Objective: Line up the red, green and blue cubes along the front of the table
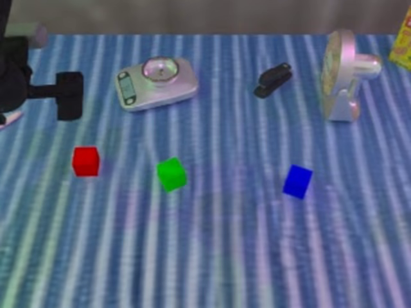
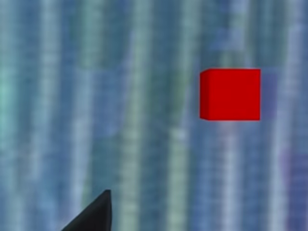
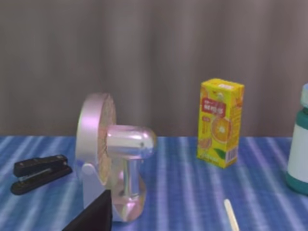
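**Three cubes strung across the striped table, left arm hanging above the red one**

Blue cube lies nearest the front edge by a hair, right of centre on the table. Green cube sits left of centre, turned a little askew, and the red cube rests further left and slightly farther back. All three stand well apart from one another, in a loose row across the middle of the surface.

Left gripper hangs at the far left, its dark body behind the red cube. Its wrist view looks straight down on the stripes with the red cube off to one side and a single dark fingertip at the edge; whether the jaws are released or clenched cannot be told, and nothing is held between them.

Along the far side stand a silver scale, a black stapler and a pink fan, with a yellow juice carton at the far right corner.

Right gripper is out of the top view; its wrist camera shows the fan, stapler and carton.
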